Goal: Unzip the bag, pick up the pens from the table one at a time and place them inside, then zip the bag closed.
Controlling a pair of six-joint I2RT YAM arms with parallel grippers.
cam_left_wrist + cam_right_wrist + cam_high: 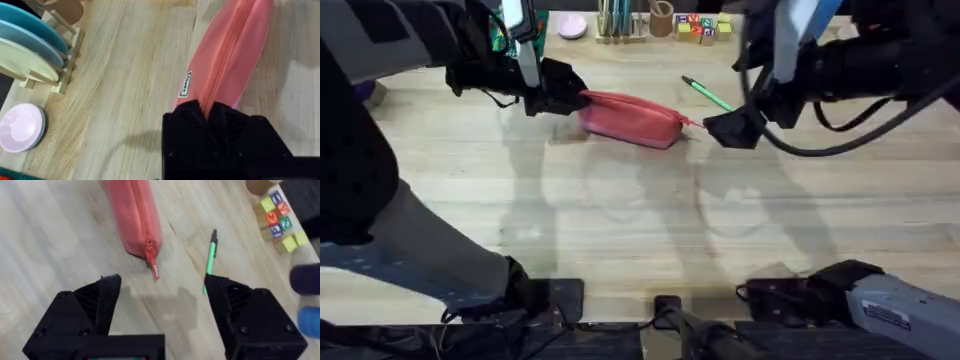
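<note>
The coral-pink bag [630,120] lies on the table [620,220], toward the back middle, its zipper running lengthwise [227,55]. My left gripper [565,95] is shut on the bag's left end, the fabric pinched between the black fingers [209,107]. My right gripper [730,128] hovers open just off the bag's right end. The small zipper pull tab [154,271] lies between and slightly ahead of its fingertips, untouched. One green pen [707,93] lies on the wood just behind the right gripper, and beside its finger [210,255].
Along the back edge stand coloured letter blocks [702,27], a wooden cup [662,18], a rack of plates and a small pink dish [570,26]. The wooden rack of plates [35,50] sits near the left gripper.
</note>
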